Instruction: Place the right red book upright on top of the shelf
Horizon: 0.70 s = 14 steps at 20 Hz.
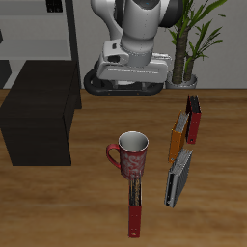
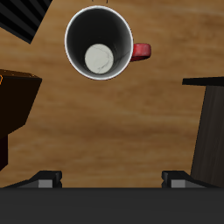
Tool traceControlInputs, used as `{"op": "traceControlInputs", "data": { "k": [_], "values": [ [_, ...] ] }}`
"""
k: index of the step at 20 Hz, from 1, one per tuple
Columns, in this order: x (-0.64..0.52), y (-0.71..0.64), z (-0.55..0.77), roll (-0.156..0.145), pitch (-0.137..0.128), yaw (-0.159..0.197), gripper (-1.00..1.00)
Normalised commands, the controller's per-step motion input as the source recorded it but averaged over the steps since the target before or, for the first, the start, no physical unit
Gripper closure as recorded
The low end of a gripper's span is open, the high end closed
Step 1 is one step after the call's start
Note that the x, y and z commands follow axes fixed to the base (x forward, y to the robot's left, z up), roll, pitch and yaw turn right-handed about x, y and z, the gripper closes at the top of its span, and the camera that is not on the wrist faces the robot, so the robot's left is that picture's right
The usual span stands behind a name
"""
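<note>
The right red book [image 1: 135,204], slim with a dark strip, stands upright near the table's front edge, just in front of a red-and-white mug [image 1: 133,152]. The low black shelf [image 1: 39,118] stands beside the mug, farther back, with a bare flat top. My gripper [image 1: 123,69] hangs high over the back of the table, behind the mug and far from the book. In the wrist view the gripper [image 2: 112,179] is open and empty, the mug [image 2: 101,42] shows from above, and the shelf [image 2: 206,122] shows as a dark block. The red book is out of the wrist view.
An orange book [image 1: 177,136] and a shorter red book [image 1: 194,120] stand on the mug's other side, with a grey-black book [image 1: 178,178] nearer the front. A tall thin-framed rack [image 1: 39,29] and a potted plant [image 1: 188,43] stand at the back.
</note>
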Motion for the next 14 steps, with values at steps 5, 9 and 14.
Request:
{"op": "traceControlInputs", "data": {
  "k": [5,9,14],
  "values": [
    [0.2,-0.02,0.05,-0.031,-0.004,0.007,-1.0],
    [0.24,-0.05,0.05,-0.021,0.0,-0.016,-1.0],
    [0.34,0.07,0.09,-0.025,-0.021,-0.014,-1.0]
  ]
}}
